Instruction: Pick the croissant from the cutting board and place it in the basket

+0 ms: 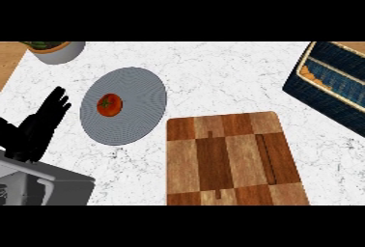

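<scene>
The wooden cutting board lies at the lower middle of the marble counter with nothing on it. A dark blue basket stands at the upper right, partly cut off by the view's edge. A small orange-brown piece shows inside the basket at its left end; it could be the croissant, but I cannot tell. My left hand rests at the left edge, open with its fingers up, well away from the board and the basket. My right hand does not show.
A grey round plate lies left of the board with a red tomato on it. A pale bowl with greens sits at the top left corner. Wooden surface borders the counter at the far left.
</scene>
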Controlling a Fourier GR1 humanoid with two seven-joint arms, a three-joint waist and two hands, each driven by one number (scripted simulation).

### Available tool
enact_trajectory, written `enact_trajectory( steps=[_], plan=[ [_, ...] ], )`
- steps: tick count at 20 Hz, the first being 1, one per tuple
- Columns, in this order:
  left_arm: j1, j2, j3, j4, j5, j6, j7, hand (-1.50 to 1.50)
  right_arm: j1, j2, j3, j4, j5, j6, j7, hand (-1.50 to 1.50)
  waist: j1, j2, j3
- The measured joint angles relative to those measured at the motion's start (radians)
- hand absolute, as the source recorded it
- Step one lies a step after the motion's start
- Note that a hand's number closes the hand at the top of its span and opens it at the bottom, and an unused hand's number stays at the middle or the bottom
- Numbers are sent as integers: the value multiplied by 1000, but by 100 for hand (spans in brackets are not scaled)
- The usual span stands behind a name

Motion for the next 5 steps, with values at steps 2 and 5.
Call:
enact_trajectory(
  steps=[2, 5],
  plan=[
    [9, 5, 13, 9, 3, -7, -14, 0, 87, -11, -42, -55, -64, 84, -3, -150, -8, -1, 0],
    [12, 3, 17, 7, 2, -11, -11, 0, 197, -35, -125, -117, -169, 203, -6, -150, -10, 0, 0]
  ],
)
